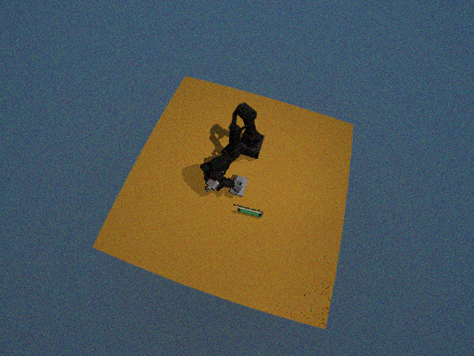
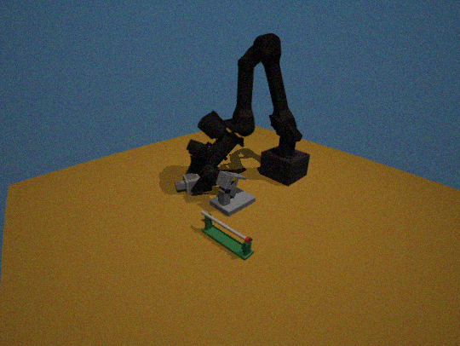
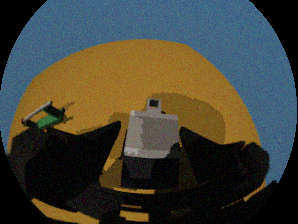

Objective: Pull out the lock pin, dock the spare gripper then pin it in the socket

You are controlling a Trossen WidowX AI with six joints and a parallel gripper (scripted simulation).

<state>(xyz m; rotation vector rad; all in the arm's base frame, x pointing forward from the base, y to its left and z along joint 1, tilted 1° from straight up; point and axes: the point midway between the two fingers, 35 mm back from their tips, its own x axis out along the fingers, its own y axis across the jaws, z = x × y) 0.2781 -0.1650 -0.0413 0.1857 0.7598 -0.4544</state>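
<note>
Reaching: the black arm bent down from its block-shaped base towards the orange surface.
Gripper: its hand was low and wide open, with nothing clamped in it.
Spare gripper: this grey block with a dark end lay near the surface, between the spread fingers in the wrist view, its small square stub pointing away from the palm. Contact with the fingers could not be told.
Mount: its pale grey plate sat just beside the hand, carrying a raised, tilted socket; the spare was outside it.
Lock pin: a thin grey piece jutted from the socket's upper part, but whether that was the pin could not be told.
Green stand: it stood apart from the mount, a pale rod with a red end lying across its two posts.
</note>
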